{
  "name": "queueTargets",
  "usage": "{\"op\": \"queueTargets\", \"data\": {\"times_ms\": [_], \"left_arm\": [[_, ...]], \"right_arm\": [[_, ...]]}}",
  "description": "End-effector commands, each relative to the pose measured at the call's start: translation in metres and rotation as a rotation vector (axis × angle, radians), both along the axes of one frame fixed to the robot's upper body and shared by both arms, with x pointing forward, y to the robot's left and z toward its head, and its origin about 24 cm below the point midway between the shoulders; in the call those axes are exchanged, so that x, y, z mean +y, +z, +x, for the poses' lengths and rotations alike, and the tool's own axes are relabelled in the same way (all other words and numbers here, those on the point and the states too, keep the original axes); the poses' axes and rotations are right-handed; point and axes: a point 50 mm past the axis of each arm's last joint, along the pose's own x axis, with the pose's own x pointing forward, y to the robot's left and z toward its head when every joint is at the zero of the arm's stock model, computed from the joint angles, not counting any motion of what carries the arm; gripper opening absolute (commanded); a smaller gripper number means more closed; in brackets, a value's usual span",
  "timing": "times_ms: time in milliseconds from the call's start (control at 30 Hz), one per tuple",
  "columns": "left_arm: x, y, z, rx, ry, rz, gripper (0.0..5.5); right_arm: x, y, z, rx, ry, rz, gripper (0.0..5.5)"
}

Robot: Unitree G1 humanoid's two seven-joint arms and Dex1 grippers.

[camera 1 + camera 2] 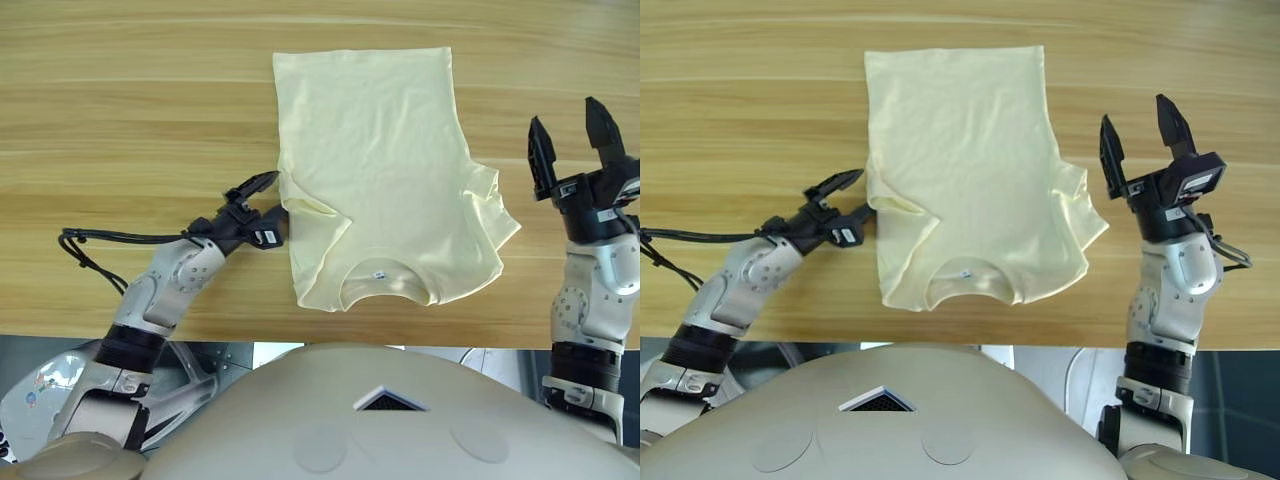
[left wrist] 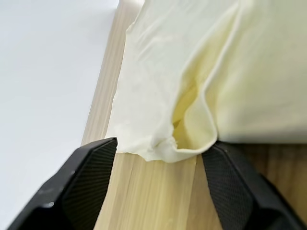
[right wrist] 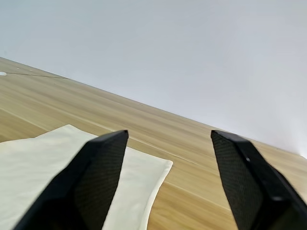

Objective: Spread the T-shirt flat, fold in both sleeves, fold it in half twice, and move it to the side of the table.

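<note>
A pale yellow T-shirt (image 1: 375, 150) lies on the wooden table (image 1: 130, 120), its collar (image 1: 385, 283) toward me. Its left sleeve (image 1: 318, 215) is folded in over the body. The right sleeve (image 1: 492, 215) still sticks out to the side. My left gripper (image 1: 277, 195) is low at the shirt's left edge and open, and the folded sleeve's bunched edge (image 2: 163, 143) lies between its fingers (image 2: 91, 182). Off to the right of the shirt, my right gripper (image 1: 565, 115) is raised above the table, open and holding nothing, with the shirt's far hem (image 3: 57, 153) beyond it.
A black cable (image 1: 90, 245) loops from my left forearm over the table near its front edge. Bare wood stretches left of the shirt and behind it. The table's front edge (image 1: 200, 332) runs just below the collar.
</note>
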Motion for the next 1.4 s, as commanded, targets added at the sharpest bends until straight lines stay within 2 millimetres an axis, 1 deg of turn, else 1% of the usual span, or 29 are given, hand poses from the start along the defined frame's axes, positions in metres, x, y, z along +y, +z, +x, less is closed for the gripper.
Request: {"op": "queueTargets", "data": {"times_ms": [33,400,567,633,767,900,967,1033,1100,1233,1300,1400], "left_arm": [[-0.003,0.001,0.002,-0.003,-0.006,-0.017,3.20],[0.010,0.022,0.015,-0.138,0.131,-0.050,3.20],[0.013,0.024,0.017,-0.151,0.147,-0.048,3.20],[0.008,0.022,0.018,-0.142,0.129,-0.053,3.20],[-0.009,0.013,0.019,-0.109,0.063,-0.070,3.20],[0.002,0.016,0.018,-0.136,0.129,-0.076,3.20],[0.005,0.016,0.013,-0.127,0.135,-0.079,3.20],[0.003,0.015,0.013,-0.121,0.127,-0.085,3.20],[-0.001,0.014,0.016,-0.122,0.116,-0.090,3.20],[-0.011,0.015,0.033,-0.147,0.102,-0.122,3.20],[-0.016,0.013,0.038,-0.160,0.097,-0.127,3.20],[-0.017,0.015,0.033,-0.168,0.104,-0.153,3.20]], "right_arm": [[-0.001,0.001,0.002,-0.008,0.002,-0.006,3.18],[0.001,-0.004,0.002,0.005,0.012,-0.004,3.18],[0.003,-0.005,0.003,0.007,0.016,-0.003,3.18],[0.003,-0.004,0.003,0.005,0.018,-0.004,3.18],[0.004,-0.003,0.004,0.002,0.021,-0.006,3.18],[-0.001,-0.003,0.001,0.004,0.007,-0.010,3.18],[-0.003,-0.002,0.001,0.004,0.001,-0.011,3.18],[-0.002,-0.002,0.002,0.003,0.001,-0.009,3.18],[0.001,-0.004,0.004,0.004,0.009,-0.006,3.18],[0.004,-0.006,0.006,0.005,0.016,-0.002,3.18],[0.004,-0.006,0.007,0.004,0.017,-0.002,3.18],[0.000,-0.005,0.006,0.001,0.007,-0.006,3.18]]}}
